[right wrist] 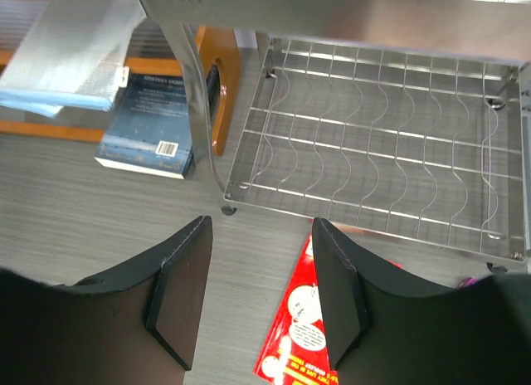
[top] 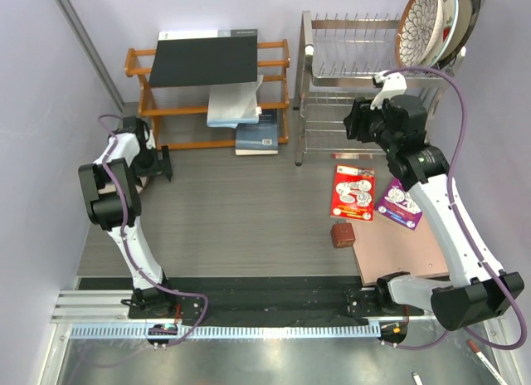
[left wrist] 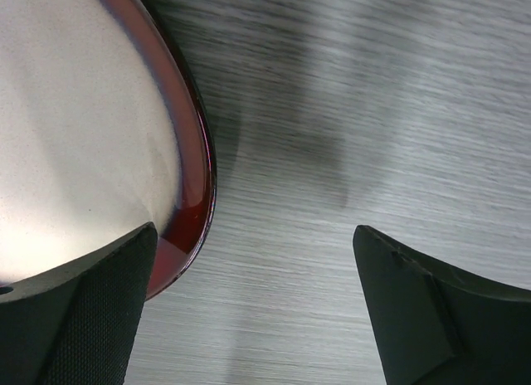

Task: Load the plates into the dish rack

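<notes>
Three plates stand on edge at the right end of the dish rack (top: 348,78): a brown one with white petals (top: 419,24), a white one (top: 449,18) and a dark one (top: 470,7) behind it. A maroon-rimmed cream plate (left wrist: 75,128) lies on the table in the left wrist view. My left gripper (left wrist: 253,260) hangs open over the plate's edge, the left finger (left wrist: 83,310) above the rim and the right finger over bare table. In the top view that arm hides the plate. My right gripper (right wrist: 261,285) is open and empty, in front of the rack's lower tier (right wrist: 373,161).
An orange wooden shelf (top: 207,95) at the back holds a black board (top: 203,57), with books (top: 257,136) below. A red card (top: 353,192), a purple card (top: 400,204), a small brown cube (top: 342,235) and a brown mat (top: 402,248) lie before the rack.
</notes>
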{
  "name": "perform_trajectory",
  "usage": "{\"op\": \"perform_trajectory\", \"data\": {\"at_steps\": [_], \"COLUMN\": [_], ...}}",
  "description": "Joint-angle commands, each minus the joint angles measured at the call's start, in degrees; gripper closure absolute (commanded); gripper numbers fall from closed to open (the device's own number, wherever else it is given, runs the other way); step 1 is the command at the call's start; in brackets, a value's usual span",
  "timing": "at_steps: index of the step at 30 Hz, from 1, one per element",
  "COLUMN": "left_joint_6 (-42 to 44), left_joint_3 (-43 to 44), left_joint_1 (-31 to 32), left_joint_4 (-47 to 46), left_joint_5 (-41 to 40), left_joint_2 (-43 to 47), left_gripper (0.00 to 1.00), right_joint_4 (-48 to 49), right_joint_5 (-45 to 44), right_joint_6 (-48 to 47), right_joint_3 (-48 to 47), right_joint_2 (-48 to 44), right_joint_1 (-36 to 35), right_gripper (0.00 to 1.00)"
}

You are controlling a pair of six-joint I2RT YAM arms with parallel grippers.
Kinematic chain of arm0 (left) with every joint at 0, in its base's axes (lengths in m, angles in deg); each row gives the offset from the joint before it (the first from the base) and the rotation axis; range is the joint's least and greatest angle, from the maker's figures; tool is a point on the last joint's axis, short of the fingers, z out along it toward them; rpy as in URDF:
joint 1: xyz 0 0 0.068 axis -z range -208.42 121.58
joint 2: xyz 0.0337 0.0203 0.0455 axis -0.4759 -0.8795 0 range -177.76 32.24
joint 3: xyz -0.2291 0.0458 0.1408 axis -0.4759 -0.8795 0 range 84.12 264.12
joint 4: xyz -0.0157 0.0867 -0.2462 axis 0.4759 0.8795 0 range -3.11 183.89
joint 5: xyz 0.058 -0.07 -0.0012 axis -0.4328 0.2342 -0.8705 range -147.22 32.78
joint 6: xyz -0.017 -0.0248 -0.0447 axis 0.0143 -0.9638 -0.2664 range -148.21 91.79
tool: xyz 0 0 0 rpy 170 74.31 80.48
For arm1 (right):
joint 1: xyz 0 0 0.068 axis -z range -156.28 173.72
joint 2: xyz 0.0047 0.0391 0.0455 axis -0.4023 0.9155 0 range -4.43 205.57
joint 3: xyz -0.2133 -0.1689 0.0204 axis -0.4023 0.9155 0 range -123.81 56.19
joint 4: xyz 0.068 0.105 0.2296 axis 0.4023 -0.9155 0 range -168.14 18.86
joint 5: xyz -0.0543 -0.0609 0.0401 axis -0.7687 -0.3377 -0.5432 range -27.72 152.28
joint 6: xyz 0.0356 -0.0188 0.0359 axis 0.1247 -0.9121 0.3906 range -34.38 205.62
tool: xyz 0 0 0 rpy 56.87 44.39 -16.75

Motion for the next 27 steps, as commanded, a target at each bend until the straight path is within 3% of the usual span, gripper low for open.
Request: {"op": "perform_trajectory", "data": {"at_steps": [1,12,24,27], "left_joint_6": [-2.7,-5.7,-6.9,-5.1], "left_joint_3": [-6.3,-17.5,-21.5,-21.1], "left_joint_1": [4.8,21.3,50.8,57.4], "left_joint_4": [4.6,0.6,-3.9,-3.9], "left_joint_5": [13.7,19.2,20.9,16.4], "left_joint_2": [-1.3,4.4,5.6,7.4], "left_gripper": [0.01,0.00,0.01,0.01], "right_joint_4": [1.8,-0.2,-1.9,-2.3], "right_joint_5": [0.1,0.0,-4.1,-4.4], "right_joint_6": [0.2,-0.8,-3.3,-3.4], "right_joint_3": [1.2,3.5,8.0,9.1], "right_joint_2": [-2.2,-3.1,-5.9,-6.7], "right_joint_1": [-0.2,-0.2,-0.2,-0.2], "right_gripper": [0.43,0.43,0.42,0.42]}}
